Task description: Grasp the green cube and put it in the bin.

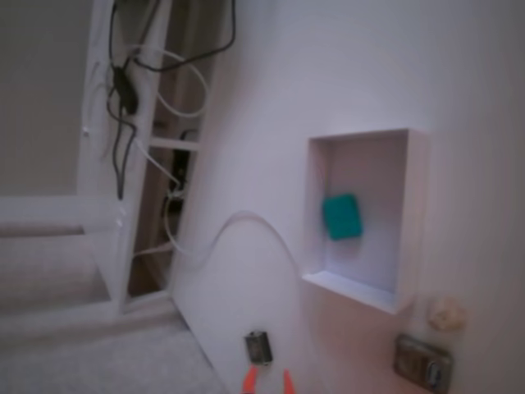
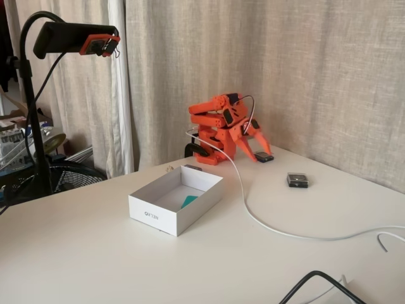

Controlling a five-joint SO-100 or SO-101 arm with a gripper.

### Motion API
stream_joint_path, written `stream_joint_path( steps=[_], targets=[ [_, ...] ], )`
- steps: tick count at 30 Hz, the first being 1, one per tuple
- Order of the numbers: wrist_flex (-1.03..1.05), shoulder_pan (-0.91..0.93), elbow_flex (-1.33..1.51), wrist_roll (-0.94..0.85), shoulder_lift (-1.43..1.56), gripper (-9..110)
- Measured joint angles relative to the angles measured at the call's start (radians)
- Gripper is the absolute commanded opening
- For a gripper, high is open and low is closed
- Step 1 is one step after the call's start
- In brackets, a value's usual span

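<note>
One green cube (image 1: 341, 217) lies inside one bin (image 1: 414, 213); gripper (image 2: 259, 140) empty, fingers spread

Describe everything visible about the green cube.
The green cube is a small teal-green block with rounded corners and plain, matte faces. It lies flat on the pale bottom of the white bin, clear of the walls as one fixed view shows it. In the other fixed view only a corner of it shows above the bin's near wall. Nothing grips or touches it apart from the bin floor; the orange gripper is held far from it above the table.
</note>
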Motion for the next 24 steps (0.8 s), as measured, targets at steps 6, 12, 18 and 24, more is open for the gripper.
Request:
stream_joint_path(
  steps=[6, 12, 18, 24],
  targets=[
    [0.008, 0.000, 0.006, 0.000, 0.021, -8],
    [0.008, 0.002, 0.006, 0.000, 0.021, -8],
    [0.008, 0.002, 0.006, 0.000, 0.021, -8],
    [0.008, 0.002, 0.006, 0.000, 0.021, -8]
  ],
)
